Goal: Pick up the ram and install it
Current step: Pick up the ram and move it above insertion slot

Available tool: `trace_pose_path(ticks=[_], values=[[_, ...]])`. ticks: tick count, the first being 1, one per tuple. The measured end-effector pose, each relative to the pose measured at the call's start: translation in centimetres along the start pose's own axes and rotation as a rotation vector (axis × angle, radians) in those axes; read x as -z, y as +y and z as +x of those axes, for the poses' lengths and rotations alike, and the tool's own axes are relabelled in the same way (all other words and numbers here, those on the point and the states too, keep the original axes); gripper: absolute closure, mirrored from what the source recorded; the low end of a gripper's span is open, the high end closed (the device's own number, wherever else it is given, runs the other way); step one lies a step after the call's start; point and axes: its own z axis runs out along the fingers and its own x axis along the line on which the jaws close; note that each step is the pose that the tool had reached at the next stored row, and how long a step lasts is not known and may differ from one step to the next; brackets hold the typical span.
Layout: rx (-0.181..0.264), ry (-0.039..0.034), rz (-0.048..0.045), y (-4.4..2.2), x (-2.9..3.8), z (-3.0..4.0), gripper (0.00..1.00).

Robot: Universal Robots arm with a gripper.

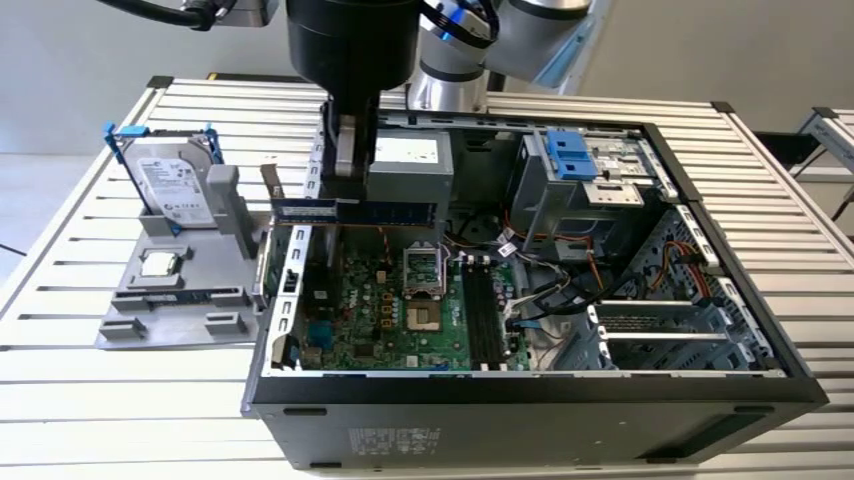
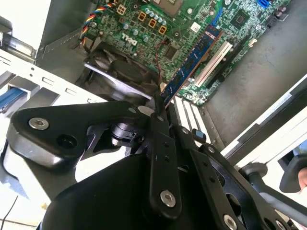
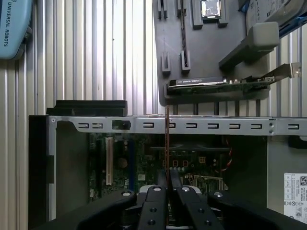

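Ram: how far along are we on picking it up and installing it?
Done: the ram is picked up, clamped edge-on in the gripper. In hand: it hangs in the air above the open case, over the motherboard near the case wall. Left: it is not seated yet; the black memory slots beside the processor socket look empty.

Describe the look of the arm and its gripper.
The arm is a silver-grey tube with blue trim and black cables. The gripper is matt black, with a round body, bolted linkage bars and two slim fingers.
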Motion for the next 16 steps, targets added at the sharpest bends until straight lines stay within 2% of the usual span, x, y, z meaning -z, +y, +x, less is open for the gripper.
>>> trace_pose_path(ticks=[16], values=[[-0.001, 0.0003, -0.0001, -1.24, 0.08, -0.02, 1.00]])
